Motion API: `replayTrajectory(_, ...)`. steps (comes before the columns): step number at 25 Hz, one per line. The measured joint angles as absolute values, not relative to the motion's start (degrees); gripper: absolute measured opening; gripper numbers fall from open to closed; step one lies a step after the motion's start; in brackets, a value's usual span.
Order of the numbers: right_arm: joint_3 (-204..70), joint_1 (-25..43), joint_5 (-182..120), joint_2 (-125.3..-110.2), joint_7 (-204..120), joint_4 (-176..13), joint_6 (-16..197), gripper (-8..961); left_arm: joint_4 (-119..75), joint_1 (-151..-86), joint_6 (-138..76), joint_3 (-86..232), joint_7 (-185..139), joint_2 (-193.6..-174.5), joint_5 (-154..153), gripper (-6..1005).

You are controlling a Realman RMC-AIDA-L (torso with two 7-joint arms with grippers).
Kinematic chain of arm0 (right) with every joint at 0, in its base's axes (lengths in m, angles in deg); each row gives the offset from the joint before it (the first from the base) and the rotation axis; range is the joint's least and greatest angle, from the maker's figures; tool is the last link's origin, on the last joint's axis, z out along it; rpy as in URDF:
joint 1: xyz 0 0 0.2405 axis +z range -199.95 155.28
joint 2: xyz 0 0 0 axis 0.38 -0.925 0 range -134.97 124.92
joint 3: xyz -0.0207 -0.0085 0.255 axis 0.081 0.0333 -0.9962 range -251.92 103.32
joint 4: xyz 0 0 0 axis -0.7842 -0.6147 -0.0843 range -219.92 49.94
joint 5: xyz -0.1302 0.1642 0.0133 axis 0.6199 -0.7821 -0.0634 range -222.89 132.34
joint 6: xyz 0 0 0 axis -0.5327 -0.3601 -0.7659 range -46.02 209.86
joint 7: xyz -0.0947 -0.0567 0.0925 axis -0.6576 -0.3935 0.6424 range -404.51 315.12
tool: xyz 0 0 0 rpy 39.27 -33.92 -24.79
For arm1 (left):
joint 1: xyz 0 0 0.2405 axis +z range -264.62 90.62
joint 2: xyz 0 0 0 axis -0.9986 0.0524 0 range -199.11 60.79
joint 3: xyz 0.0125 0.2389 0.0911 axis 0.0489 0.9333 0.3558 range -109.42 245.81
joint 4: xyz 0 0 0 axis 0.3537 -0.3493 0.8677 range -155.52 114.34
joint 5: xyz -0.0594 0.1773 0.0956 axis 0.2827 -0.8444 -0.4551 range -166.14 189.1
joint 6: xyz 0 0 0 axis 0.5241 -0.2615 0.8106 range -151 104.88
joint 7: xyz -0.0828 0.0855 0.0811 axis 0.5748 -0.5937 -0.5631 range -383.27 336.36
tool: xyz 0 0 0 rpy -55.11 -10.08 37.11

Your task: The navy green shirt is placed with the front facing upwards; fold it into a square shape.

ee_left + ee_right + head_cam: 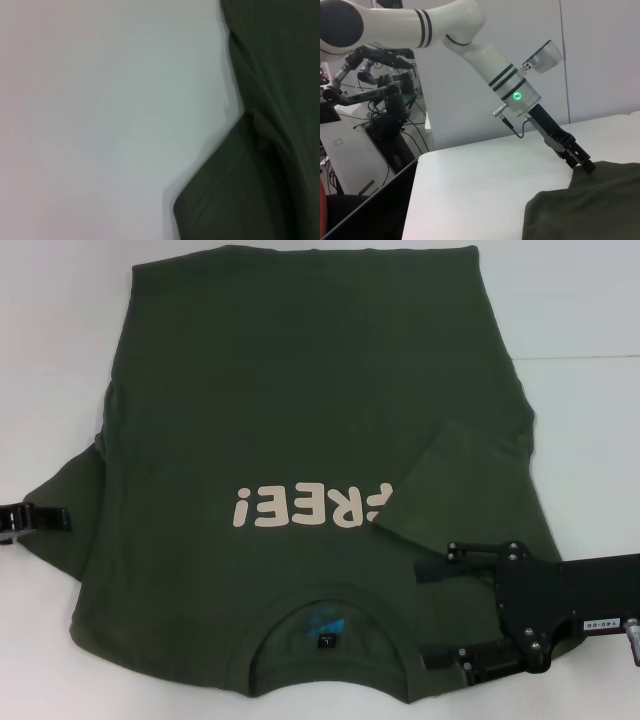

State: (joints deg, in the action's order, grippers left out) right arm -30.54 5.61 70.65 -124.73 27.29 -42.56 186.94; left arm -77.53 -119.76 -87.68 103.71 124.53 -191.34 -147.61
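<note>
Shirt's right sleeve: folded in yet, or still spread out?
Folded in: the right sleeve lies over the navy green shirt, covering the lettering's end. The left sleeve remains spread.

So the big dark olive-green cotton T-shirt [300, 440] is spread over the white worktop [580, 320], collar at the near edge, right sleeve folded in over the cream "FREE!" lettering [305, 508]. Right gripper [438, 614] sits open over its near-right part, left gripper [45, 517] at the left sleeve.

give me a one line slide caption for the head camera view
Green shirt spread front-up on the white table, right sleeve folded inward, open right hand over it, left hand at the left sleeve.
</note>
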Motion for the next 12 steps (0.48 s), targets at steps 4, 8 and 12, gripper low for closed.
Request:
replayTrajectory(4,-30.5,5.6,70.6,-124.73,27.3,-42.6,186.9,916,-76.9,-120.1,-87.6,103.7,124.5,-191.35,-147.6,873)
replayTrajectory(8,-30.5,5.6,70.6,-124.73,27.3,-42.6,186.9,915,-76.8,-120.2,-87.1,103.7,124.5,-191.32,-147.6,872)
replayTrajectory(12,-30.5,5.5,70.6,-124.73,27.3,-42.6,186.6,916,-76.8,-120.2,-86.4,103.7,124.6,-191.38,-147.6,769)
